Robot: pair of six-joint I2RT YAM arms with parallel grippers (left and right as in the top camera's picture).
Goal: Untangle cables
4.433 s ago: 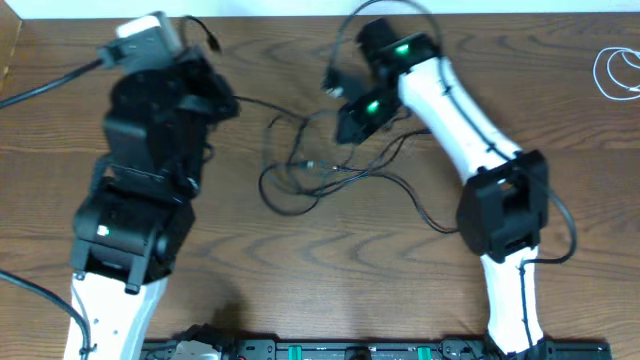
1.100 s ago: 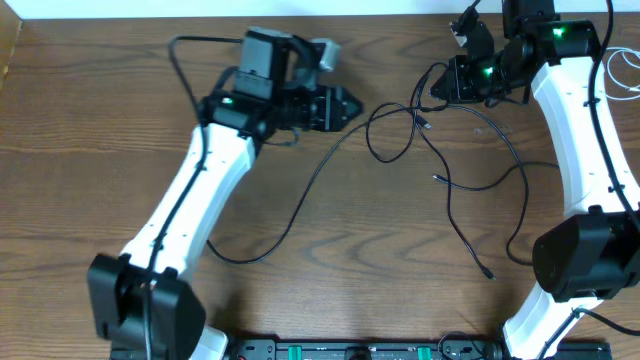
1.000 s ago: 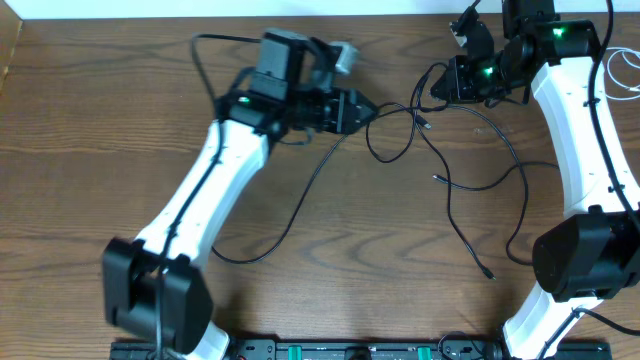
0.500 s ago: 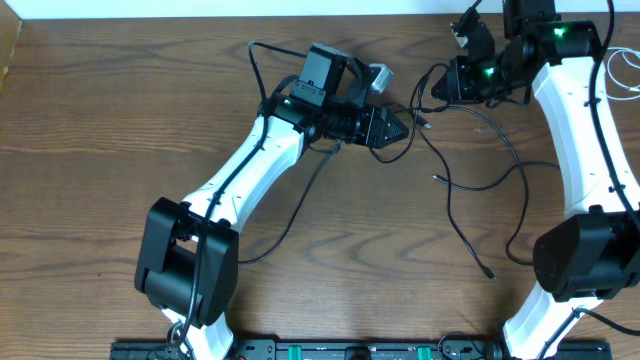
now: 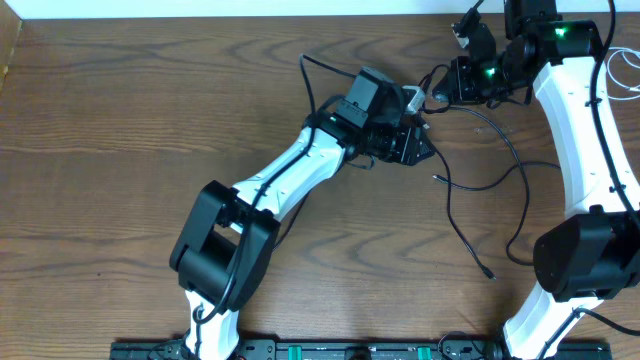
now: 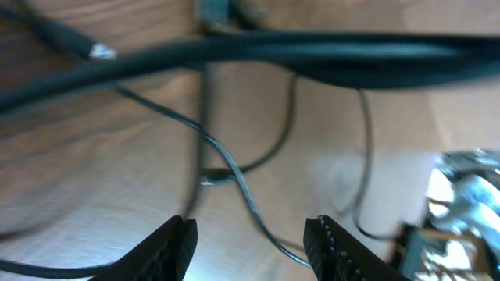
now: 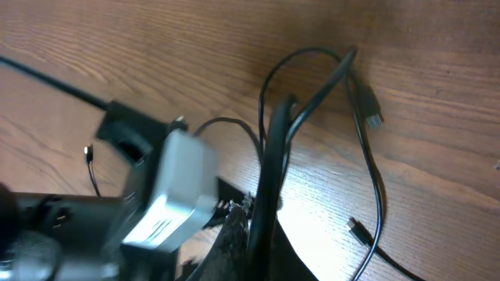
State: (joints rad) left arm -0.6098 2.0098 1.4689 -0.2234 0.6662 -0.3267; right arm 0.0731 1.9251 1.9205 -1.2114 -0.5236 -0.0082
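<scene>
**A:** Right pincer (image 5: 440, 88) is at the far edge of the bench (image 5: 120, 150), and the wrist camera shows it pinched tight on the black cables (image 7: 272, 156). Two strands rise out of the closed tips.

**B:** And the left pincer (image 5: 424, 149) sits just beside the right pincer, on the near side. Its fingers (image 6: 176, 248) stand wide apart with nothing gripped.

**A:** One thin black strand runs across the wood under that gap. Whether it touches the tips, I can't tell from the left wrist view.

**B:** There's a thick dark band (image 6: 328, 51) across the top of that view. It's far too blurred to say if it's cable or arm wiring.

**A:** From above, the rest of the black cables trail away from the right pincer toward the near edge. They end in a small plug (image 5: 489, 273) lying well apart from it.

**B:** The left arm covers part of the cables beside the right pincer, so I can't follow where the strands cross.

**A:** In the right wrist view, a pale grey box (image 7: 168, 195) on the left arm blocks the lower left. Another plug (image 7: 373, 117) lies flat on the wood to the right of the held strands.

**B:** The white cable (image 5: 622, 72) is off to the right of the right pincer, beyond the arm. It's cut off by the frame edge, so only part of its coil shows.
</scene>
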